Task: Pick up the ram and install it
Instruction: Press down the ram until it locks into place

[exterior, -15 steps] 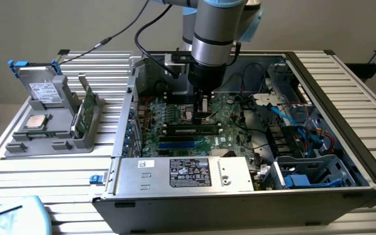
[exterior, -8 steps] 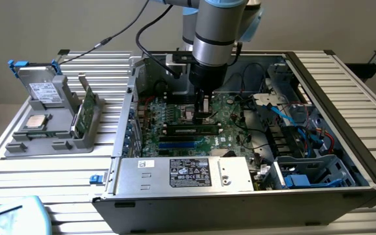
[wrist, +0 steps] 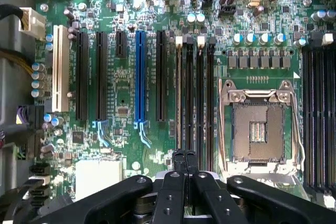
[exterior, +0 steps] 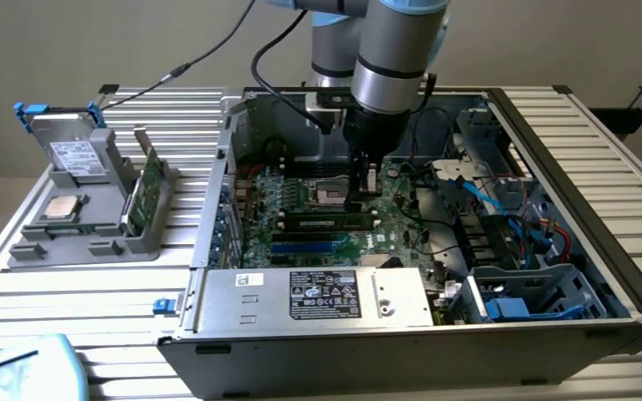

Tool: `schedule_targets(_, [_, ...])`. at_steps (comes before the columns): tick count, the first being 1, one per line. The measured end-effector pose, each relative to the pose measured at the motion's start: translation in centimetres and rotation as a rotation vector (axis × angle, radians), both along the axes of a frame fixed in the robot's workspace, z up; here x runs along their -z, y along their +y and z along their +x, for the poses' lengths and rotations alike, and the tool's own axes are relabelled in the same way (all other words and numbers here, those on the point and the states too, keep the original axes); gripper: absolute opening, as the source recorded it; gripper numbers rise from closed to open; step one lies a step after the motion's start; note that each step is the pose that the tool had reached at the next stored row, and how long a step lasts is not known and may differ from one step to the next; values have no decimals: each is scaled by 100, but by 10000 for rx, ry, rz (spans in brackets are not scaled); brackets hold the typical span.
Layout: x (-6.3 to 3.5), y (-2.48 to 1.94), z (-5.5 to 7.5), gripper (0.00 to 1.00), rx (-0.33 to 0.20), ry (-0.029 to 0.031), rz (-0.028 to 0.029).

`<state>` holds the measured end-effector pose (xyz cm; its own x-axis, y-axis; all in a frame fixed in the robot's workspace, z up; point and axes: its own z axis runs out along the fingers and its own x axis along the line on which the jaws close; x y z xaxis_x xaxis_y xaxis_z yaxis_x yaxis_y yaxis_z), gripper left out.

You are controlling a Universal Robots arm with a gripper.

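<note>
So the end effector [exterior: 364, 190] is down inside the open PC case [exterior: 588, 242], middle of the exterior frame, fingers pinched fully together with nothing between them. They're sitting right on the top edge of the ram [exterior: 323, 223], which lies in a slot on the motherboard [wrist: 126, 93] just below the empty CPU socket [wrist: 258, 129]. Over at left on the table [exterior: 31, 292] there's a grey tray [exterior: 87, 225] with spare parts.
</note>
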<state>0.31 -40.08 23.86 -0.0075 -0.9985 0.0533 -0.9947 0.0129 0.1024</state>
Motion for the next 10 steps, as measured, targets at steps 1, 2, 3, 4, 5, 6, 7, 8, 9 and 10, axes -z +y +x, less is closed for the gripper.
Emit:
schedule_targets(1, [13,0,0,11,0,-3,-1])
schedule_targets(2, [31,-1,0,11,0,-5,-1])
schedule_targets(3, [49,0,0,11,-1,-6,-3])
schedule_targets(4, [67,0,0,11,0,-7,-2])
schedule_targets(5, [85,0,0,11,-1,-7,-3])
schedule_targets(6, [102,0,0,11,0,-6,-6])
schedule_targets(7, [116,-1,0,11,-1,-4,-14])
schedule_targets(8, [128,-2,0,11,-1,-2,-16])
schedule_targets(9, [135,-1,0,11,0,-3,-12])
schedule_targets(10, [136,-1,-1,11,0,-3,-10])
